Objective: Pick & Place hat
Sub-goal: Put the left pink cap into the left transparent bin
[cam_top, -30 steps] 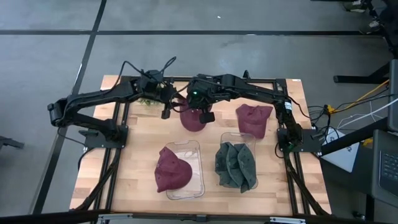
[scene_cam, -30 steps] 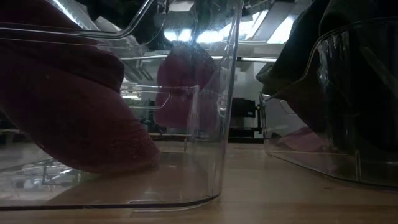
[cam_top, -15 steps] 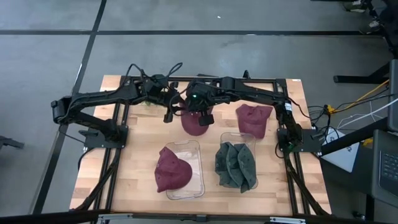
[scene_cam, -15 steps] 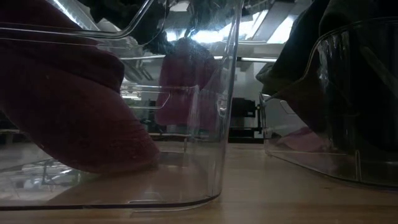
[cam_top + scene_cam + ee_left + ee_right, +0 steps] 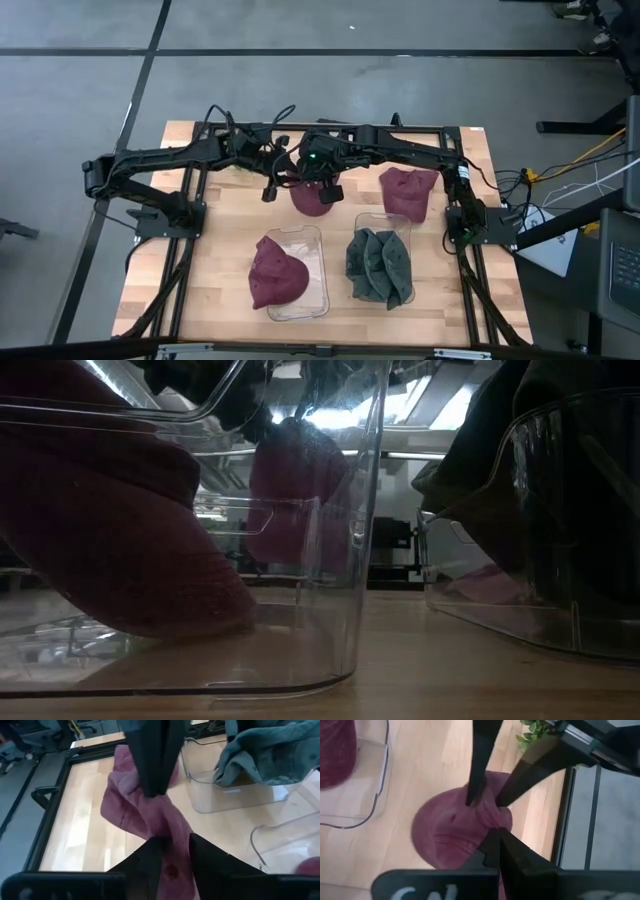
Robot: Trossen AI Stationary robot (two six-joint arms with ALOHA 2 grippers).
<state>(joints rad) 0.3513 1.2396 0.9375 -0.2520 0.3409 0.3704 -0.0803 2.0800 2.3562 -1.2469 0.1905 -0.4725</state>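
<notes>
A maroon hat hangs between my two grippers over the far middle of the table; in the low view it shows through a clear bin. My left gripper is shut on its left side, and the gripper shows again in the left wrist view. My right gripper is shut on the hat's top and shows again in the right wrist view. My left gripper pinches a bunched fold of the hat's cloth between its two fingers, coming slanted from the table's left. The cloth sags between the two grippers. My right gripper pinches a gathered ridge at the hat's top between shut fingers, pointing down from above. The hat's crown hangs below it, and in the low view its lower edge looks clear of the table.
A second maroon hat lies on the table at the far right. A clear bin near the front holds a maroon hat; a second clear bin to its right holds grey-green hats. A green sprig lies at the far left.
My left gripper has gone a little toward the table's front. The hat now hangs narrower and taller in the low view.
</notes>
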